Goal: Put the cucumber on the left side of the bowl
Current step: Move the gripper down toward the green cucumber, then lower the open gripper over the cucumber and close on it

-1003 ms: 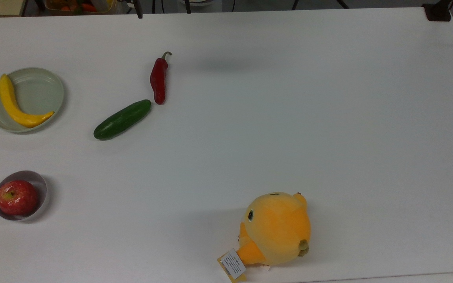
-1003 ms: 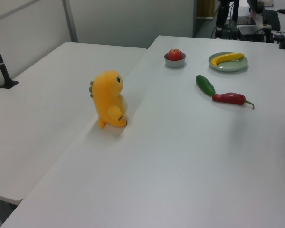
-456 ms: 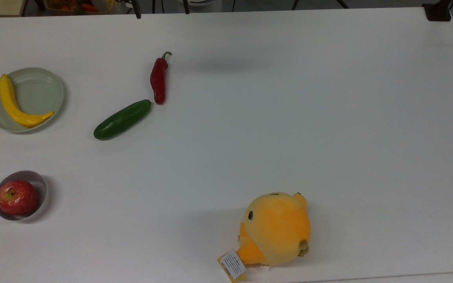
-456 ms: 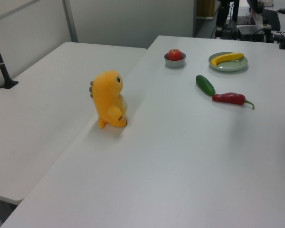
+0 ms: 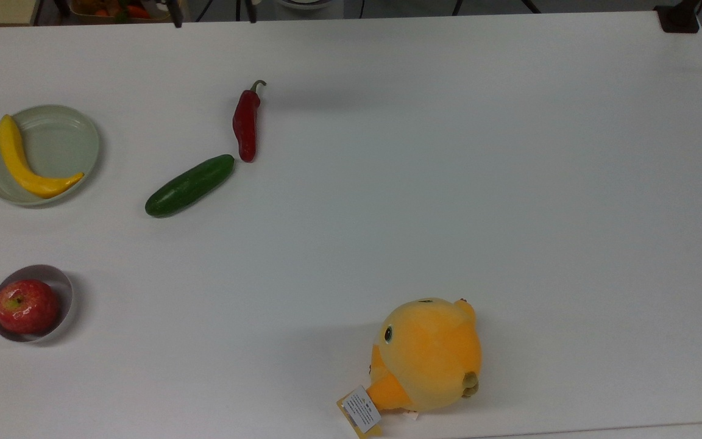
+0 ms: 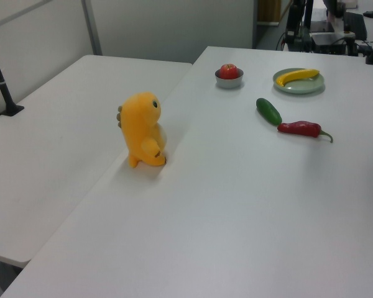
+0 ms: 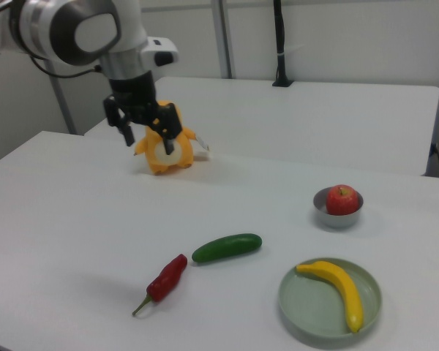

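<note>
Worktop (image 5: 448, 183): white, matte, carrying all items.

Cucumber (image 5: 190, 185): dark green, lying flat and diagonal in the top view's left half. One end lies just beside the tip of the red chili (image 5: 246, 123), possibly touching; contact cannot be confirmed. Well apart from the bowl.

Bowl (image 5: 61, 280): small, gray, at the top view's lower left, holding a red apple (image 5: 25, 306) that nearly fills it. The worktop between cucumber and bowl is bare.

Plate (image 5: 64, 137): pale green, shallow, at the top view's far left, above the bowl. A yellow banana (image 5: 19, 161) lies curved across it.

Plush toy (image 5: 427, 353): orange-yellow, rounded, at the top view's lower centre, far from the produce. A white tag (image 5: 361, 408) with printed text hangs from it; the writing is too small to read.

Gripper (image 7: 148, 128): black, on a white arm (image 7: 80, 29), raised above the worktop at the right view's upper left, in front of the plush toy and well apart from the cucumber. Jaws point downward, spread apart, holding nothing.
</note>
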`<action>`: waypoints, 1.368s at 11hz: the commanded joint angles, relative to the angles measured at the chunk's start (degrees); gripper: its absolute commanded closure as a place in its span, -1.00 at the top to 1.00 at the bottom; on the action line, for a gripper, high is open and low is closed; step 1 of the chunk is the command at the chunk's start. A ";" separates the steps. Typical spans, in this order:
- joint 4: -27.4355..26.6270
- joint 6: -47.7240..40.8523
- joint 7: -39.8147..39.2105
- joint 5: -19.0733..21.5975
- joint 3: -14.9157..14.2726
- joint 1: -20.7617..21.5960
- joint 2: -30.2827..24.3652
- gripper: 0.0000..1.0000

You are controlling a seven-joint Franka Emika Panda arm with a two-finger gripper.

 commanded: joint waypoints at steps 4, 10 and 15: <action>0.04 14.04 6.19 -4.41 -1.59 -3.81 9.99 1.00; -0.23 20.56 22.56 -8.20 -1.87 -3.37 20.19 1.00; -1.81 27.86 28.64 -8.29 -2.31 -3.72 26.79 1.00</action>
